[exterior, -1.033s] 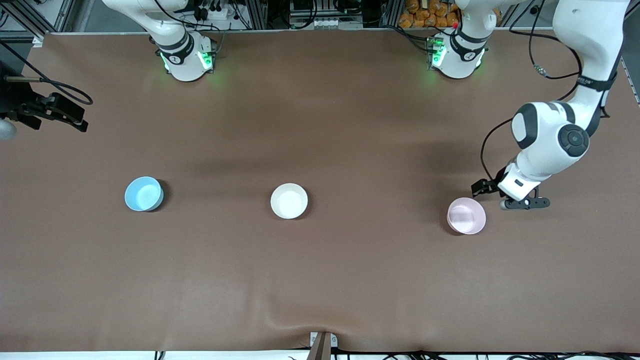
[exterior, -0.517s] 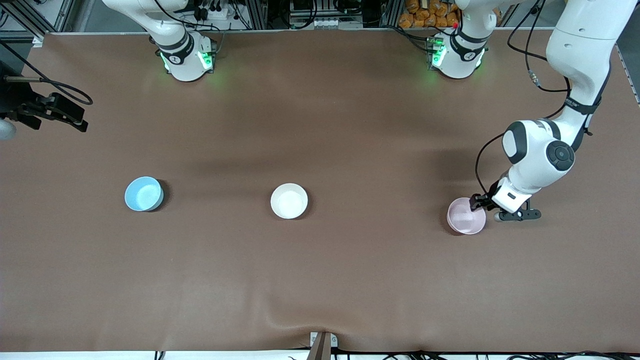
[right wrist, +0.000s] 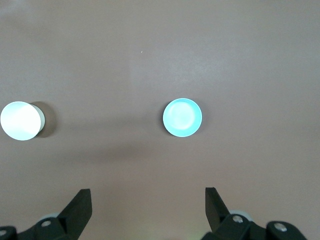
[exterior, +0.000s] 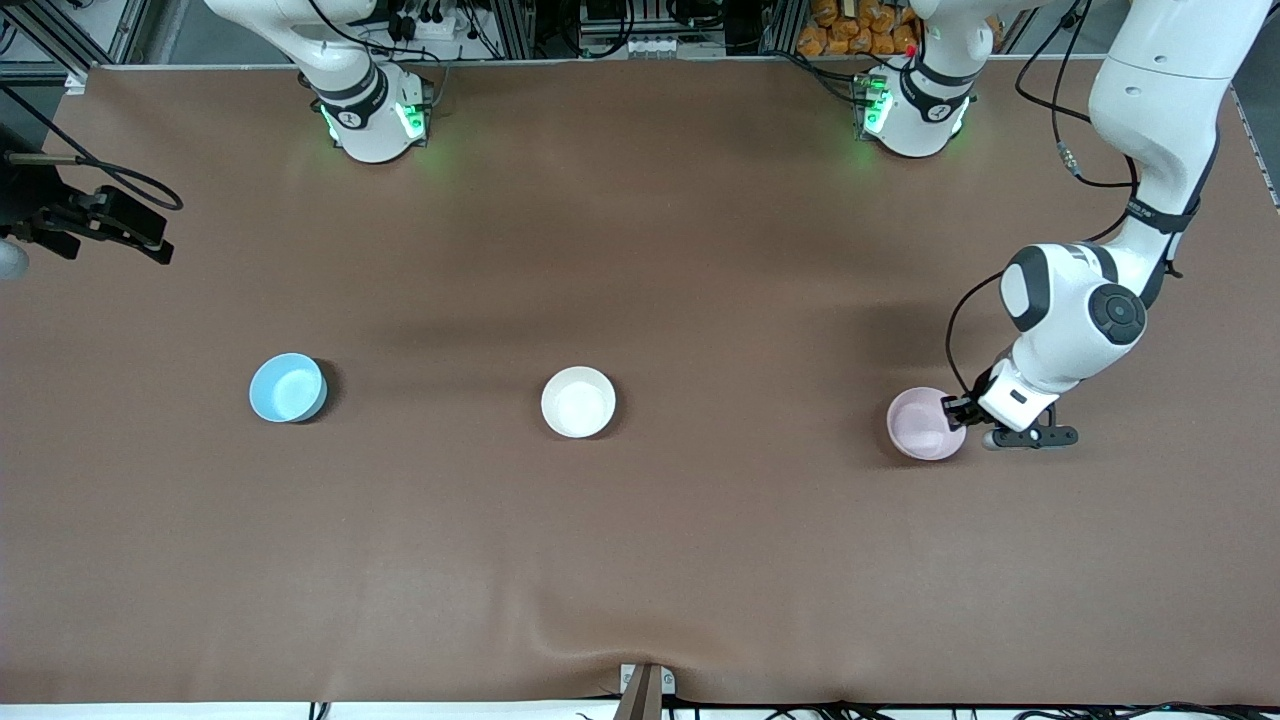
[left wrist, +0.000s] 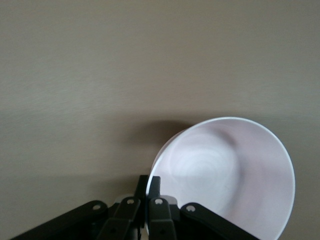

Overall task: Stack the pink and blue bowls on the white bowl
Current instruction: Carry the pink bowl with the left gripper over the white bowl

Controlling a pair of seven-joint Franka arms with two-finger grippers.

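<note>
At the left arm's end of the table, front view: left gripper (exterior: pixel 957 412) is now clamping the pink bowl (exterior: pixel 922 425) rim, bowl nudged toward the white bowl (exterior: pixel 578 402). Left wrist: fingers (left wrist: pixel 154 186) pinching the rim. Right wrist: right gripper (right wrist: pixel 147 210) is waiting spread apart high up, short of the blue bowl (right wrist: pixel 182 117).

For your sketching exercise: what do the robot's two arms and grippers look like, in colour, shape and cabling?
Both arms are glossy white with rounded links, dark grey joint caps and black bands. Their bases glow green. A black cable loops along the left arm. The left gripper and the right gripper have slim black fingers with small silver screws.
</note>
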